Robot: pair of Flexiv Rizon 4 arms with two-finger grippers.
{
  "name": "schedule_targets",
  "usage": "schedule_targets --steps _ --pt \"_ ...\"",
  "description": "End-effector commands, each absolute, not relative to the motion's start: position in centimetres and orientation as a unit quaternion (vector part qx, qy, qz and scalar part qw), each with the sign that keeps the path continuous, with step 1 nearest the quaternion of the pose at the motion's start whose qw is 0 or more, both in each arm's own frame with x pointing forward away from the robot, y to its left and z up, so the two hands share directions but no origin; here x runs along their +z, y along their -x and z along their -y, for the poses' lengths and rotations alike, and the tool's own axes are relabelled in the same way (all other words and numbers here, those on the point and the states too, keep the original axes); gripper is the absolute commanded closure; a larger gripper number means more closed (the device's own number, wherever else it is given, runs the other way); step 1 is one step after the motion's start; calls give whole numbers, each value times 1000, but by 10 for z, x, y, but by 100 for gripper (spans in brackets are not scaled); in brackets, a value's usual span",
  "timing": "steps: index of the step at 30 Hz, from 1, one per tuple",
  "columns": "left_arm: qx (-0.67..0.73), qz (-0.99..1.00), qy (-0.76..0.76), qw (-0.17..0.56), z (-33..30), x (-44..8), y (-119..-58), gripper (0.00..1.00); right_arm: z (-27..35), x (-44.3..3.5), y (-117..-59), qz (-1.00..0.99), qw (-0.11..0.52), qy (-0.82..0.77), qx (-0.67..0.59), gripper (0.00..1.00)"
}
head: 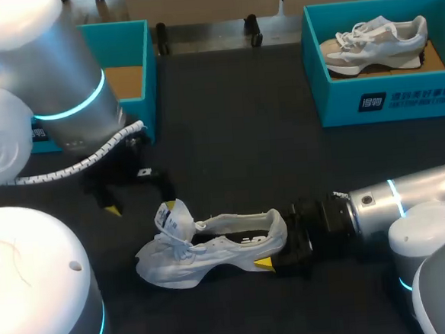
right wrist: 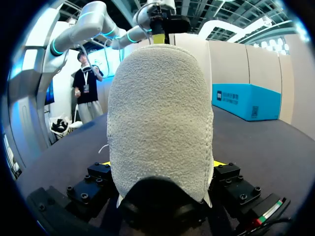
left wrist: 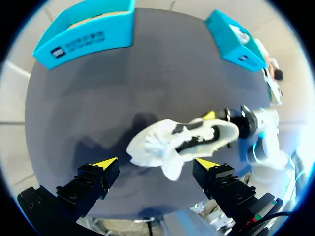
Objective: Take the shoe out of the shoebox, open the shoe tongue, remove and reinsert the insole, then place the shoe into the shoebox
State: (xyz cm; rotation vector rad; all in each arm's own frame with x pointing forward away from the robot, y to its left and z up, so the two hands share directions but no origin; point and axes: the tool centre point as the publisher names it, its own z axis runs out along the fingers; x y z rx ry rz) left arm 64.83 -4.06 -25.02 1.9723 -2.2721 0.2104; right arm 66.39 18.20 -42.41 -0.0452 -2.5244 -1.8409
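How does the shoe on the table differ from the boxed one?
The table shoe is all white, the boxed shoe white with beige panels. The table shoe's tongue stands pulled up; the boxed shoe looks laced flat. The right claw grips the table shoe's heel; nothing touches the boxed shoe. Both are sneakers.

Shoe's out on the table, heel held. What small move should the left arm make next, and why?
Probably lower the open left claw onto the tongue: it hovers just above, while the right claw steadies the shoe by its heel.
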Motion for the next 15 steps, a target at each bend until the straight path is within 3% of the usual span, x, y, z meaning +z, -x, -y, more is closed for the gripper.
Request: schedule_targets --steps 1,3,15 --pt "70 777 -622 62 46 -230 -651 16 -184 -424 -664 809 8 15 -587 100" --pt "79 790 -606 49 51 -224 -651 98 -184 -424 -664 809 8 15 -587 100" --pt "62 928 -367 27 78 -204 -641 100 -184 -424 -664 809 8 15 -587 100"
